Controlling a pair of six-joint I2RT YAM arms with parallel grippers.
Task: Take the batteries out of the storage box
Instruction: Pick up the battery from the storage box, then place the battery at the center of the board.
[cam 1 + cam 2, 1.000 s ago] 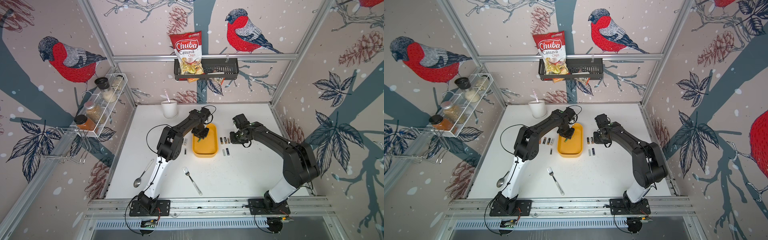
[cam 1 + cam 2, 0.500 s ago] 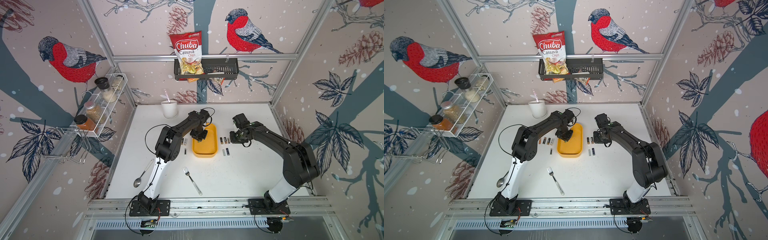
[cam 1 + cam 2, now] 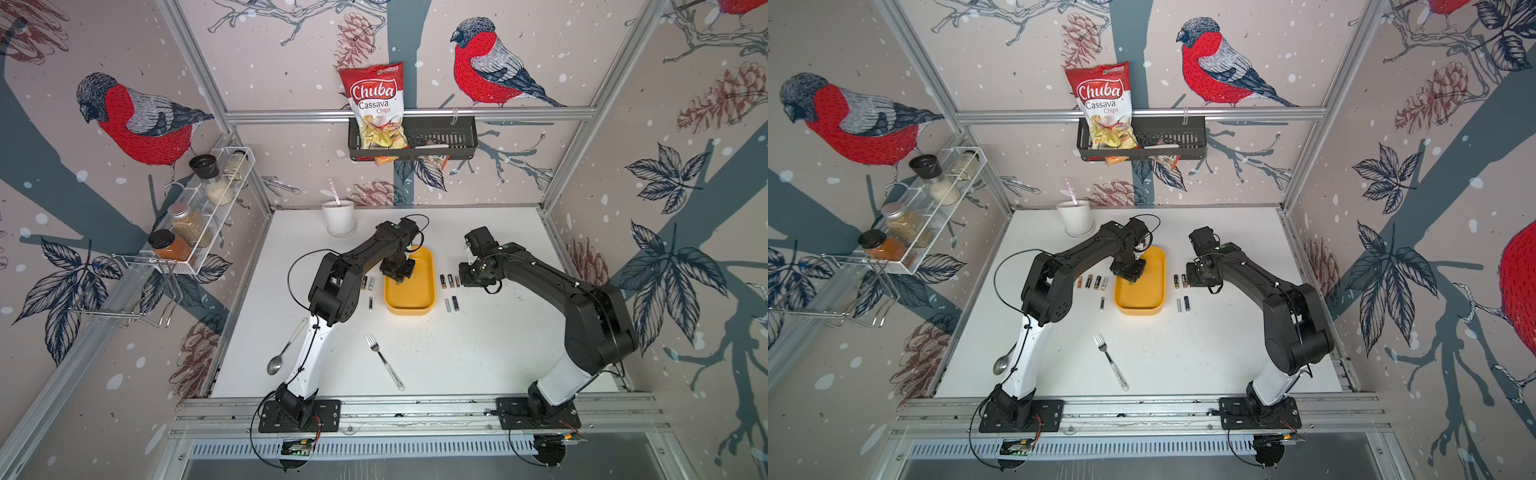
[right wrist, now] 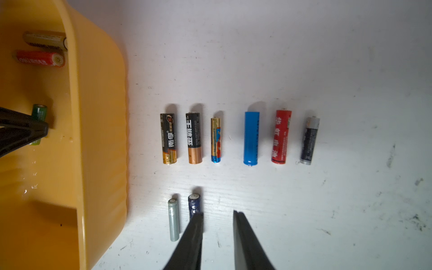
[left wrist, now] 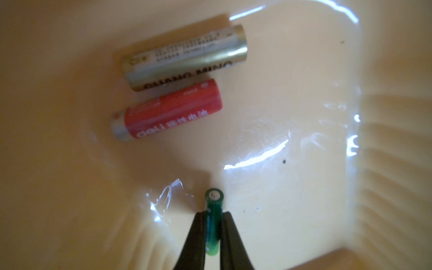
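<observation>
The yellow storage box (image 3: pixel 409 309) lies mid-table in both top views (image 3: pixel 1139 309). My left gripper (image 5: pixel 214 213) reaches down into it and is shut on a small green battery (image 5: pixel 213 230), held lengthwise between the fingers. A gold battery (image 5: pixel 184 58) and a red battery (image 5: pixel 168 111) lie on the box floor beyond it. Right of the box, my right gripper (image 4: pixel 218 214) hovers open over the table with nothing between its fingers. One finger covers the end of a dark blue battery (image 4: pixel 194 203), beside a silver one (image 4: pixel 173 219). Several more batteries (image 4: pixel 251 138) lie in a row.
More batteries (image 3: pixel 1092 282) lie on the table left of the box. A fork (image 3: pixel 384 361) and a spoon (image 3: pixel 284 353) lie near the front. A white mug (image 3: pixel 340 217) stands at the back. On the walls hang a black basket (image 3: pixel 440 141) and a wire rack (image 3: pixel 199 212).
My left gripper has closed on the green battery inside the box. The right arm has not moved.
</observation>
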